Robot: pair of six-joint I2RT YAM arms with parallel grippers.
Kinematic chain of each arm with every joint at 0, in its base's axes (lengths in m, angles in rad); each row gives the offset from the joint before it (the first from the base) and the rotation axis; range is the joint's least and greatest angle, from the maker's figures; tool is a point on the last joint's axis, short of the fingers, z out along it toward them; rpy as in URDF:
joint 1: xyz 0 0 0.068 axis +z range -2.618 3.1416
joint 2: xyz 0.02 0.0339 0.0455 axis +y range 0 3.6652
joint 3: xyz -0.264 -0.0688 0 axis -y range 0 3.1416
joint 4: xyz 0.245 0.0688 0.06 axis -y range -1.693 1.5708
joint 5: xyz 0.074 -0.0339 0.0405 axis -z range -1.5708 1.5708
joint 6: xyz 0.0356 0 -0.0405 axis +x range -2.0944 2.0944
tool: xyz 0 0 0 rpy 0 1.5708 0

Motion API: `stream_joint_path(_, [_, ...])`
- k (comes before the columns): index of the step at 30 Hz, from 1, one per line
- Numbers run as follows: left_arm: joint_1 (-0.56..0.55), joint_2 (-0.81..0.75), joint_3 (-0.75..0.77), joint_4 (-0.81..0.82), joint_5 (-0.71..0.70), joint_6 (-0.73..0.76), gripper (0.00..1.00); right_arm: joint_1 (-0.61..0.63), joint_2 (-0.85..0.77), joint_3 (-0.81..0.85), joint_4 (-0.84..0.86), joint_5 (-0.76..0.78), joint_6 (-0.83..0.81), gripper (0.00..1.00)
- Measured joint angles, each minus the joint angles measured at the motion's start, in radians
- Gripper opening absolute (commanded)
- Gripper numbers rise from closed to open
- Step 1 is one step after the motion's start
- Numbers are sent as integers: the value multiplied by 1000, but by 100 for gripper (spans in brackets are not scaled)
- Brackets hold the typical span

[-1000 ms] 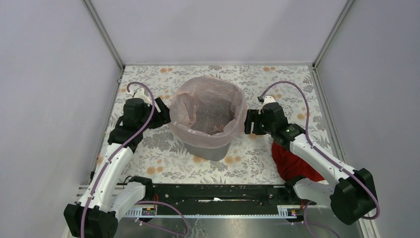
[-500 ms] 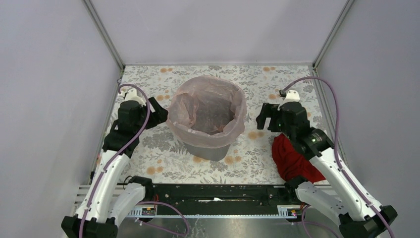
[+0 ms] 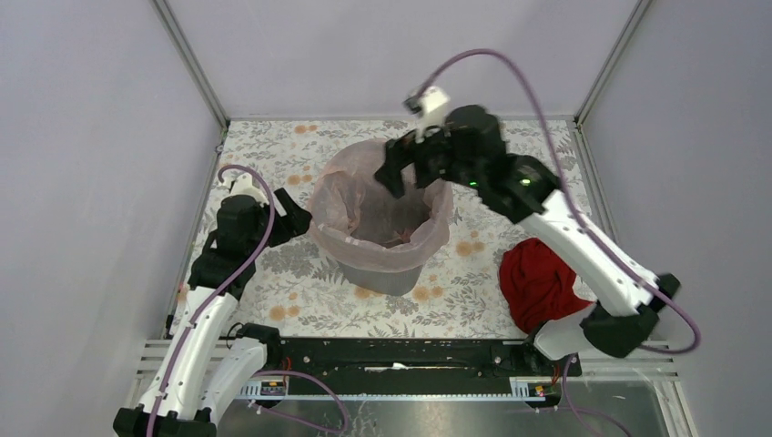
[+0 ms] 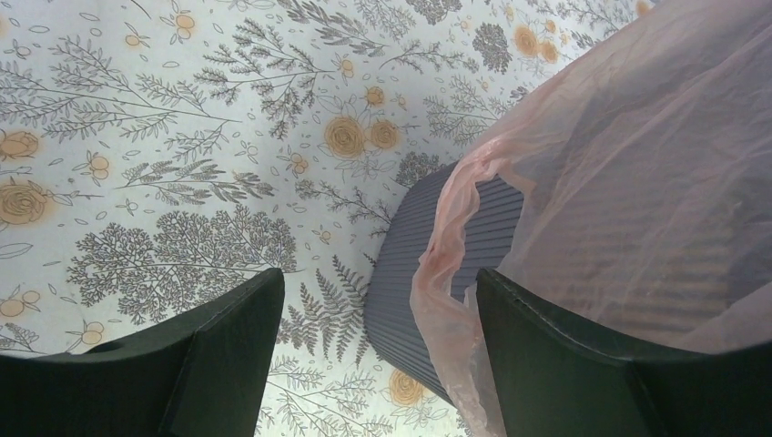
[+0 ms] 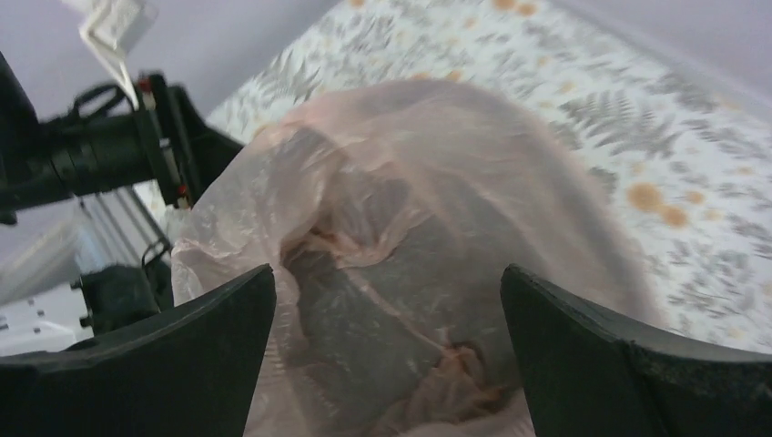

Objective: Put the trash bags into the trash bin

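The thin, translucent pale-pink plastic bag (image 3: pixel 350 196) lines the dark grey mesh wastebasket (image 3: pixel 390 278), its edge folded over the rim. A crumpled dark red cloth (image 3: pixel 537 282) lies right of it on the floral tablecloth (image 3: pixel 300 291). The left gripper (image 3: pixel 297 217) gapes empty just beside the bag. The right gripper (image 3: pixel 401 171) hovers over the wastebasket's mouth, spread wide and empty.

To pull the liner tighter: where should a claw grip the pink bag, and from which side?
Probably the bag's loose hem, hanging outside the bin; it folds free of the mesh, so the left claw can pinch it from the left.
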Motion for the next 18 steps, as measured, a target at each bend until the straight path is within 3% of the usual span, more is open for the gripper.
stream_joint_path(4, [0,-3,-10,0,16,-3,81,122,153,23,-11,32,-17,99])
stream_joint_path(7, [0,-18,-34,7,26,-9,81,134,248,17,-6,116,-5,95])
stream_joint_path(10, [0,-21,-51,5,38,-11,81,130,309,5,40,227,30,79])
stream_joint_path(18, [0,-37,-52,1,52,-10,81,127,340,-59,298,369,145,53])
